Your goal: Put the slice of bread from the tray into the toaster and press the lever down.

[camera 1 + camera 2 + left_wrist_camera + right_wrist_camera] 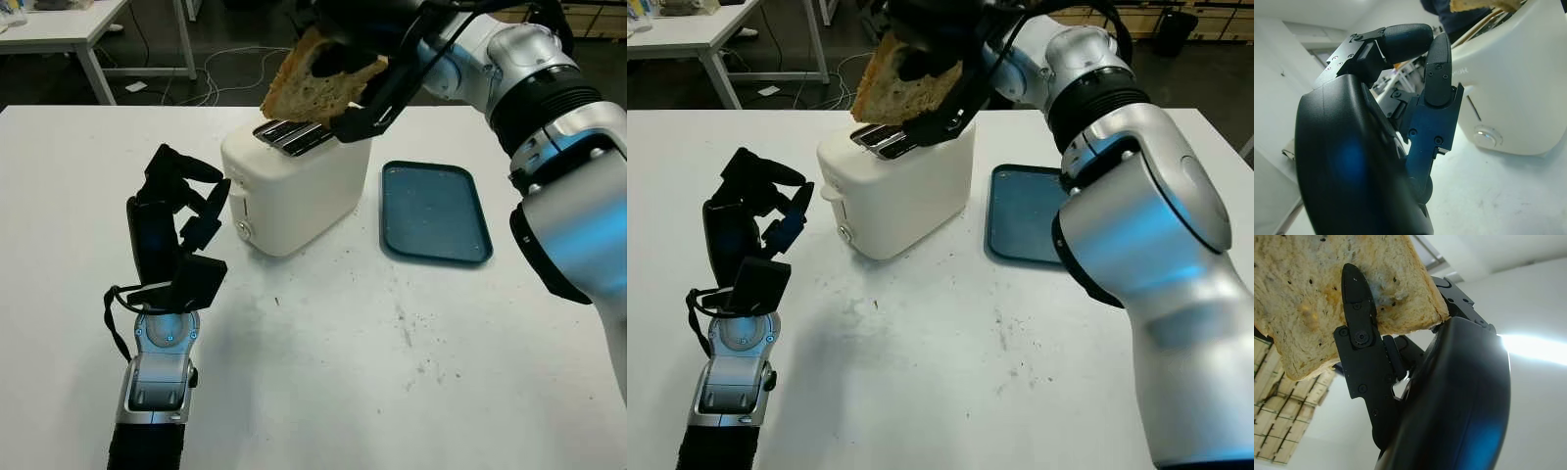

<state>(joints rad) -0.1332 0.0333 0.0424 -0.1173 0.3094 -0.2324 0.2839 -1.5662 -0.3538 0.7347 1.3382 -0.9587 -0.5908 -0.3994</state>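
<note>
Right hand has fingers clamped on the bread, tilted just above the toaster slots. Insertion step underway; next needs bread squared w/ a slot, then lowered. Left hand, fingers curled, empty, beside toaster's lever end.

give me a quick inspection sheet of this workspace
surface: white table, dark crumbs and specks near its middle
job's things: slice of bread held above the toaster slots, not yet in; blue tray beside the toaster holds nothing
clutter: nothing seen
hands: right hand grips the bread over the toaster; left hand near the toaster's lever side, fingers curled, holding nothing
cables: loose cables on the floor behind the table
surroundings: second white table at the back
</note>
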